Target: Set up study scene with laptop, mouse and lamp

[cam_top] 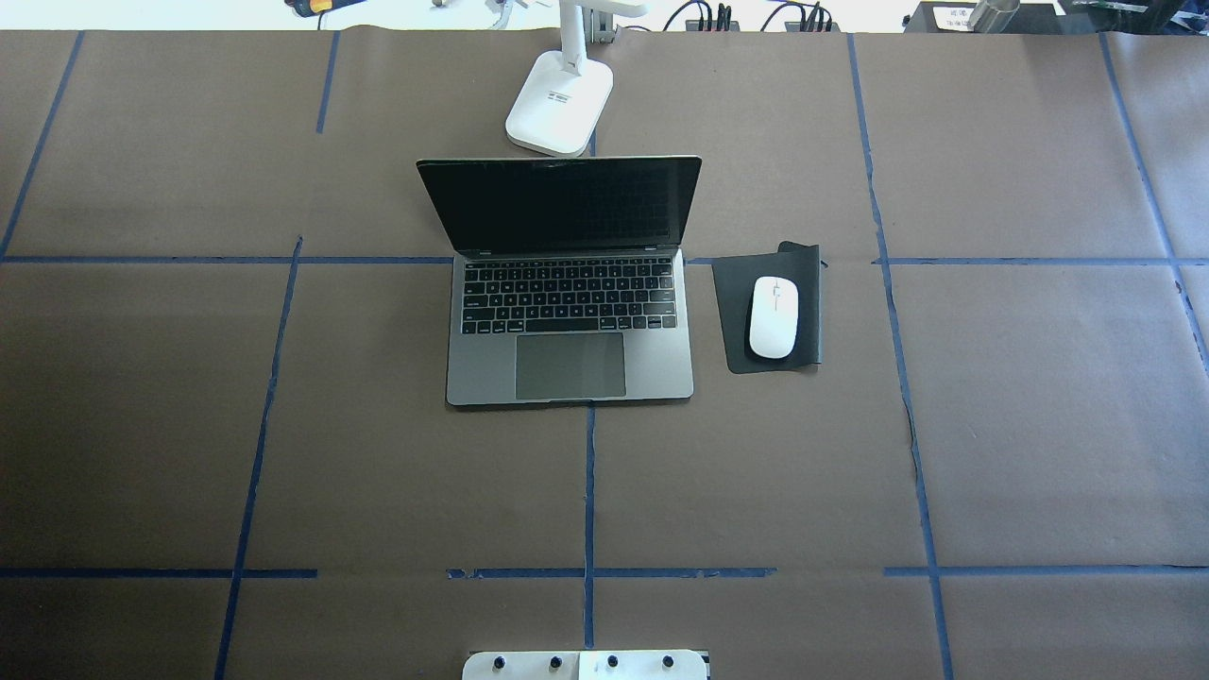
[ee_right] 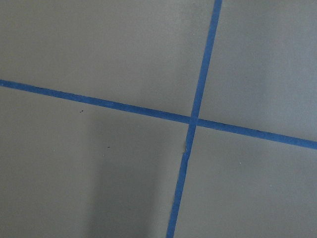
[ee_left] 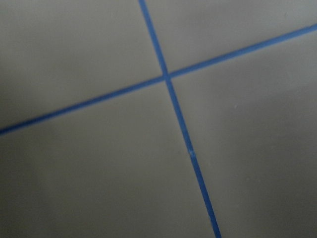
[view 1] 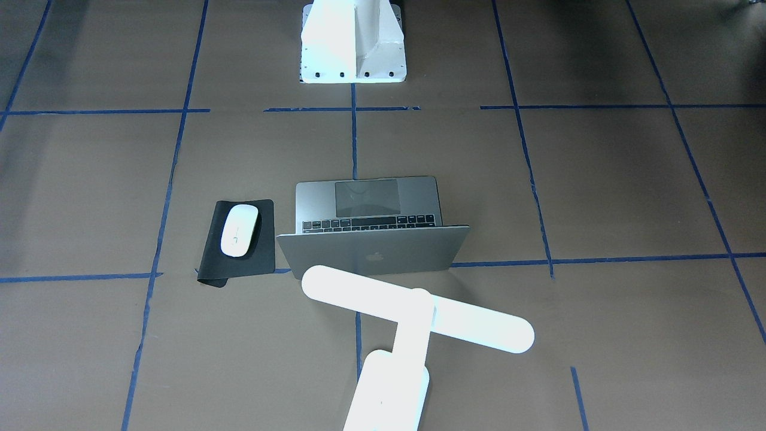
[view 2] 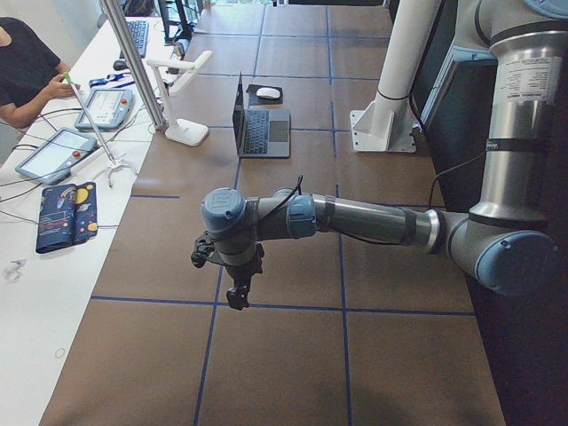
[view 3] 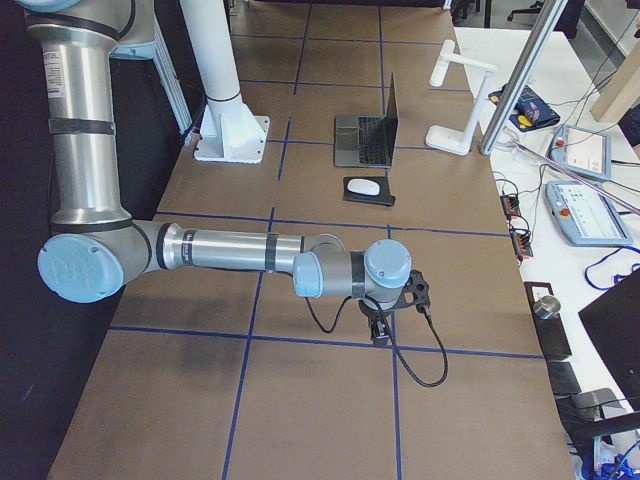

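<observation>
Both pincers hang high over bare table point(cam_top: 283, 453), the left pincer point(view 2: 238, 297) toward its left end and the right pincer point(view 3: 380, 330) toward its right end. Wide or narrow cannot be told. Well apart from both, the laptop point(cam_top: 571, 321) stands open mid-table, with the lamp point(cam_top: 559, 113) just behind it. The mouse point(cam_top: 774, 316) lies on a black mat point(cam_top: 732, 302) at its right, nearer the right arm.

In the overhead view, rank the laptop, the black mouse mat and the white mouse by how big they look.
Largest to smallest:
1. slim space-grey metal laptop
2. black rectangular mouse mat
3. small white oval mouse, lying on the mat
</observation>
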Available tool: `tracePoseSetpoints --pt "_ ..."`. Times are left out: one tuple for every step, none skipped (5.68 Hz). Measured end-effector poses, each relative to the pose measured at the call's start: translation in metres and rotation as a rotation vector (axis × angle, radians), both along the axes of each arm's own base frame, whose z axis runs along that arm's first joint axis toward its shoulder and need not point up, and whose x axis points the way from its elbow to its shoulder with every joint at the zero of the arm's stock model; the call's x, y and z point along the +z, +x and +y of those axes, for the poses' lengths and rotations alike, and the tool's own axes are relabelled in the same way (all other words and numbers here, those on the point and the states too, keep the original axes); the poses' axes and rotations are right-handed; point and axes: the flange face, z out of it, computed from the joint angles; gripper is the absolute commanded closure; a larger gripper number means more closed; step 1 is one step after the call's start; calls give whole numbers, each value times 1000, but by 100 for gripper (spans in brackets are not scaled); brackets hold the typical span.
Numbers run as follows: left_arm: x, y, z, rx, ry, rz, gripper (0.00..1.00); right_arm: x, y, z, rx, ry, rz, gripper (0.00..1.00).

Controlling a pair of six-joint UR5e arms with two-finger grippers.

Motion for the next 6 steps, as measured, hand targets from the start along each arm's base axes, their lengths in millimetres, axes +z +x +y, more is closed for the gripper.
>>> tracePoseSetpoints --pt "7 1 11 -12 -24 19 0 4 0 2 -3 -1 7 0" --pt "19 3 26 -15 -51 36 0 11 1 9 -6 -4 12 0" --pt "33 4 42 -15 -71 42 0 17 1 17 -7 -2 12 0" --pt "38 6 49 -16 -65 54 0 21 1 24 -7 1 11 0" --pt "39 7 51 -20 -50 79 0 27 1 32 -7 -7 11 0" --pt "39 8 54 -24 -39 100 0 31 1 37 -7 -15 12 0"
